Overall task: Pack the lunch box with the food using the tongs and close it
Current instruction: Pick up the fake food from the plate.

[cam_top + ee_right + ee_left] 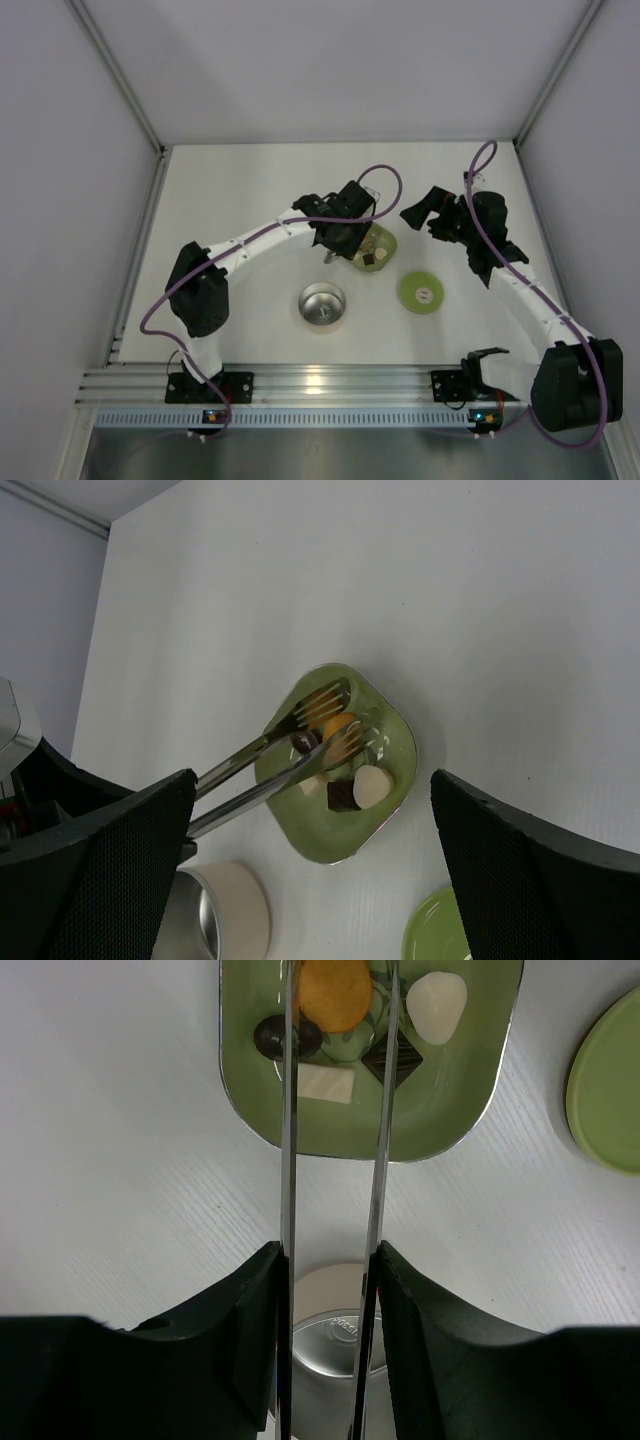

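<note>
Left wrist view: left gripper (328,1260) clamps the tongs (288,1140) partway along. The tong arms are apart, straddling the orange piece (335,990) in the green dish (300,1130), mid-bench. Can't tell if they touch it.

The piece looks light and rounded, probably slippery on smooth steel. Take it across its widest middle and squeeze gently.

Right wrist view shows the tong tips either side of the piece; left wrist view crops them off. Only top view gives the layout: lunch box (322,305) toward the near edge, lid (422,293) to its right. Right gripper (312,778) is spread wide, holding nothing.
</note>
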Motion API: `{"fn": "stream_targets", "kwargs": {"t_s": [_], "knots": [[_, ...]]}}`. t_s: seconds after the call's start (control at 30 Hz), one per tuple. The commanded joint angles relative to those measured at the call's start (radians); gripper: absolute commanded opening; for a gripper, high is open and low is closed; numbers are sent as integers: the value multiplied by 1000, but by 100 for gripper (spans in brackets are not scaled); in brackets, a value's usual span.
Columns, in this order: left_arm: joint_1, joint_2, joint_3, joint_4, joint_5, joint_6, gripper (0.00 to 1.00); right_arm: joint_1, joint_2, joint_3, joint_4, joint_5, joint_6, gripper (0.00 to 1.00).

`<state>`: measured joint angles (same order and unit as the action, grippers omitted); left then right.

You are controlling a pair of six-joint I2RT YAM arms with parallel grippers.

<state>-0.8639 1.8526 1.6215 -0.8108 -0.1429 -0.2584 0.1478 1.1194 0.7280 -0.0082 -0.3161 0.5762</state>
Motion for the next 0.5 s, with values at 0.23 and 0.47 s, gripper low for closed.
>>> {"fn": "stream_targets", "kwargs": {"t_s": [0.23,0.47], "knots": [[-3,-69,25,-18,-34,2,47,10,-17,30,10,11,-15,99],[-3,-70,20,-33,-23,-1,47,12,-20,24,10,11,-13,99]]}}
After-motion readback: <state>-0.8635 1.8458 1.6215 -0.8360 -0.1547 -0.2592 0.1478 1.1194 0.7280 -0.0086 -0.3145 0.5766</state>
